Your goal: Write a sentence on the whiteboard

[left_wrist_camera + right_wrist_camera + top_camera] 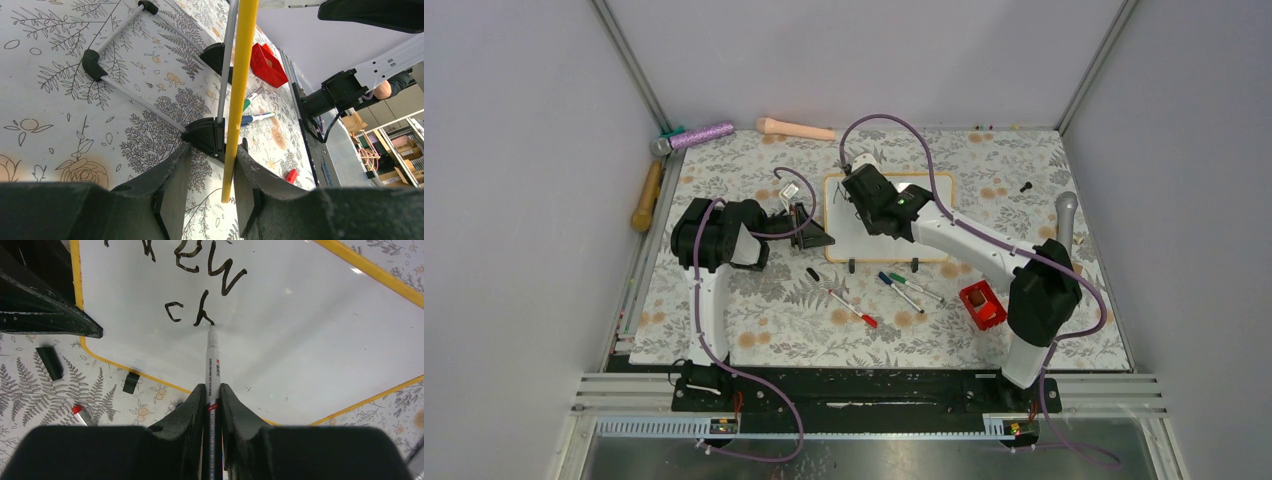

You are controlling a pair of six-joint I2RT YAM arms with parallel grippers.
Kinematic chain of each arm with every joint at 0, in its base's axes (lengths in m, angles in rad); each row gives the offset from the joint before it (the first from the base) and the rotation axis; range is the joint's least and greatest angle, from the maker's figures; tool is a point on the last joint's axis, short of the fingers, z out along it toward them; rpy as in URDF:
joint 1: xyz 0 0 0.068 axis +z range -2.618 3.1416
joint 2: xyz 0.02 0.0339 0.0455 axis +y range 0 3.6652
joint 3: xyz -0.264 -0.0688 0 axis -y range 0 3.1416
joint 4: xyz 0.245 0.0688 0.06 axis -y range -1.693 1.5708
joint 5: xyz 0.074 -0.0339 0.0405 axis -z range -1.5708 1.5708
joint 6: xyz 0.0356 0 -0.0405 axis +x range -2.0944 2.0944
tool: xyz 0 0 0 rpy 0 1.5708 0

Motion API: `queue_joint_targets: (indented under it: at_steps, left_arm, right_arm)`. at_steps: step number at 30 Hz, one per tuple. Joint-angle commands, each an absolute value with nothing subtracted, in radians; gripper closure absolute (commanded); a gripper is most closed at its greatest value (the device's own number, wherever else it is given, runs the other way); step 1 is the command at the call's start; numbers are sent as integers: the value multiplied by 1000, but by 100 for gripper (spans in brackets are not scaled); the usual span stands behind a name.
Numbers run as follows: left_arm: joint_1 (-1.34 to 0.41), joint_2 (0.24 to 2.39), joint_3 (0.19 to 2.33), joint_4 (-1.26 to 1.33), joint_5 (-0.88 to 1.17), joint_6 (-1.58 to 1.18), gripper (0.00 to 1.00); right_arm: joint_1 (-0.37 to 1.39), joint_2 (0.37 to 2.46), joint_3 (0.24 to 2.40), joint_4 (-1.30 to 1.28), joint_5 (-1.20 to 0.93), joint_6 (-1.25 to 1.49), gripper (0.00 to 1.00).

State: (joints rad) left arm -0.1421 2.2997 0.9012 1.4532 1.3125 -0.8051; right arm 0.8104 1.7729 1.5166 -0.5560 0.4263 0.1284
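Grey walls (pixel 524 150) boxed in a table (pixel 754 330) covered with a floral-print cloth, and both arms reached out over it from the near edge. On my top feed the whiteboard (pixel 864 245) stood propped up at a slant around the middle of the cloth, towards the far side. I had the right arm (pixel 984 245) stretched across it, so much of the board was hidden from above.

The left gripper (pixel 817 236) sat at the board's left edge. Through the left wrist camera its fingers (pixel 172 185) straddled the yellowish frame edge-on, one on each side, next to a black foot (pixel 205 135). I could not tell whether they pinched the frame or only flanked it.

A small red box (pixel 982 305) stood on the cloth beside the right arm, apart from the board. Three loose pens lay just in front of the board: a red-capped marker (pixel 849 307), a blue-capped marker (pixel 900 292) and a green-capped marker (pixel 916 288).

The right gripper (pixel 212 387) was clamped on a white marker (pixel 212 357), which stuck straight out between the fingers with its tip touching the board's face. The sentence (pixel 202 310) was only partly there. "New" ran off the top of the right wrist view and "ch" sat below it, with the tip resting at the foot of the h.
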Motion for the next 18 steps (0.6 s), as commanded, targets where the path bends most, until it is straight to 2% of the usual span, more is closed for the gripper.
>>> queue_joint_targets:
  at_steps: [1, 18]
  left_arm:
    - [-145, 2324, 908, 1464, 1298, -768, 64]
    - [-144, 2324, 909, 1465, 1298, -767, 65]
  right_arm:
    - [788, 1748, 1489, -565, 441, 141, 100]
    - [788, 1702, 1486, -563, 402, 150, 100]
